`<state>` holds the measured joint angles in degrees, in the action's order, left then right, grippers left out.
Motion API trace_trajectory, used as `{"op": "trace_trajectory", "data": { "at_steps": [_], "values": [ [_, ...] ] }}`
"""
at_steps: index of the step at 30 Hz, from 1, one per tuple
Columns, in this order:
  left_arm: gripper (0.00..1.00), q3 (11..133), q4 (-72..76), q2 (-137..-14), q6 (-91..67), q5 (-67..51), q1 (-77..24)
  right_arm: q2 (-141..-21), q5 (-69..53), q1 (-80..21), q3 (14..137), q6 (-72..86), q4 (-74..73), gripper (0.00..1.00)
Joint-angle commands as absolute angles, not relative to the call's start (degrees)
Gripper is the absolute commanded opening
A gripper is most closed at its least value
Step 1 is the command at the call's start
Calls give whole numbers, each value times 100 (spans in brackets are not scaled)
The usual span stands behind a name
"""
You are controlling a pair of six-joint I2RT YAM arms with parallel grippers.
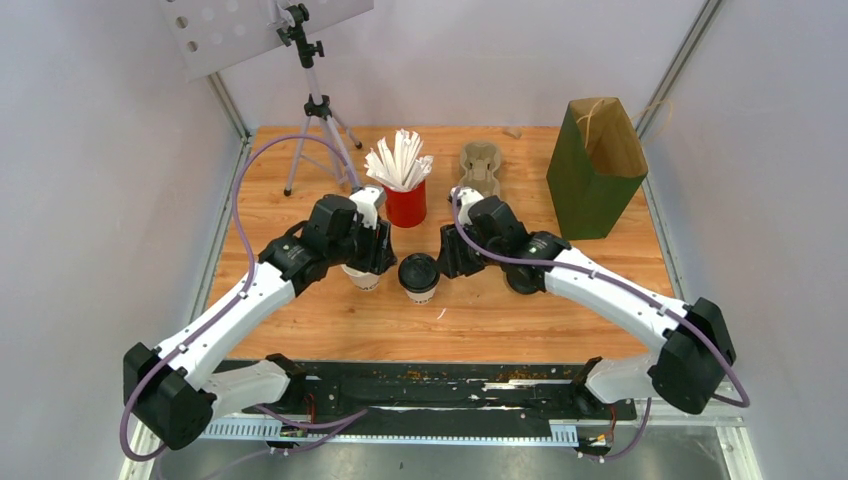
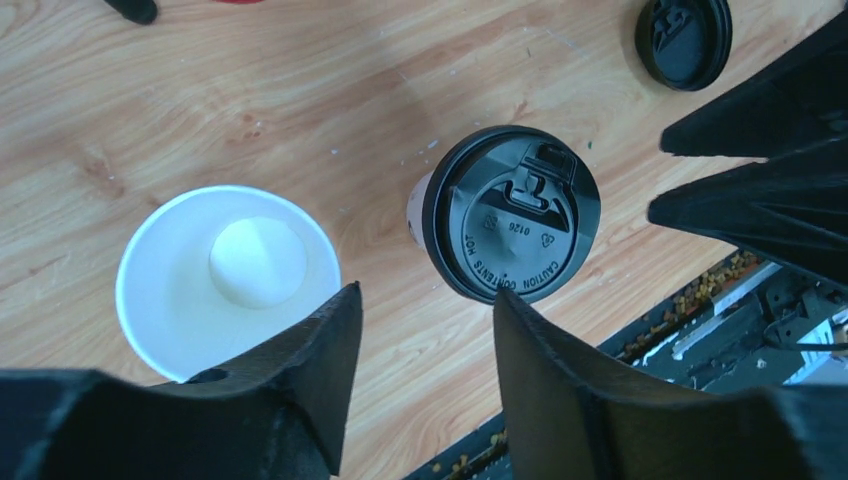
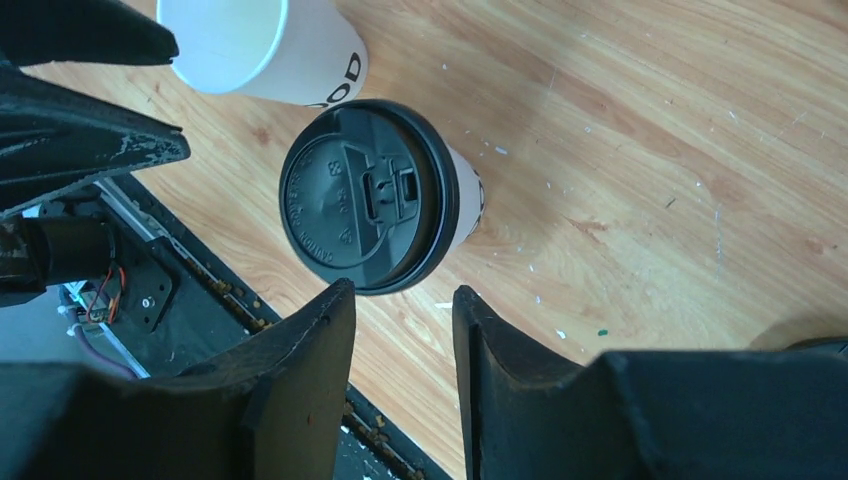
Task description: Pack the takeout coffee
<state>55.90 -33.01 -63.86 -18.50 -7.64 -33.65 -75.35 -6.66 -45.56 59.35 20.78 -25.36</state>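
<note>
Two white paper coffee cups stand side by side on the wooden table. One carries a black lid (image 1: 419, 272) (image 2: 512, 213) (image 3: 365, 195). The other cup (image 1: 362, 279) (image 2: 170, 280) (image 3: 290, 50) is open-topped and white inside. A loose black lid (image 2: 684, 38) lies on the wood to the right of them. My left gripper (image 1: 366, 250) (image 2: 425, 295) hovers above the gap between the two cups, open and empty. My right gripper (image 1: 452, 252) (image 3: 400, 290) hangs just right of the lidded cup, jaws apart over bare wood, holding nothing.
A red cup of white straws (image 1: 404, 195) stands behind the cups. A beige pulp cup tray (image 1: 480, 165) lies at the back, with an open green paper bag (image 1: 597, 165) to its right. A tripod (image 1: 318, 120) stands back left. A black rail (image 1: 430, 385) lines the near edge.
</note>
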Motion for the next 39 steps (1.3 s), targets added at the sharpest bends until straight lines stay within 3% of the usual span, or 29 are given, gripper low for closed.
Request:
{"op": "trace_trajectory", "data": {
  "at_steps": [1,8,25,39],
  "values": [
    [56,5344,-2255,-6211,-2082,-775,-3344,-7872,-834,-4414,6367,1945,-2191,40],
    [50,5089,-1792,-6654,-2087,-1384,-3343,-8295,-1123,-4231,6626,1744,-2294,36],
    [50,4693,-1511,-7042,-1841,-1622,-3343,-8861,-1430,-4184,6973,1442,-2669,31],
    [38,4437,-1031,-7129,-1989,-2367,-3351,-8605,-1450,-4187,6726,1429,-2821,24]
  ]
}}
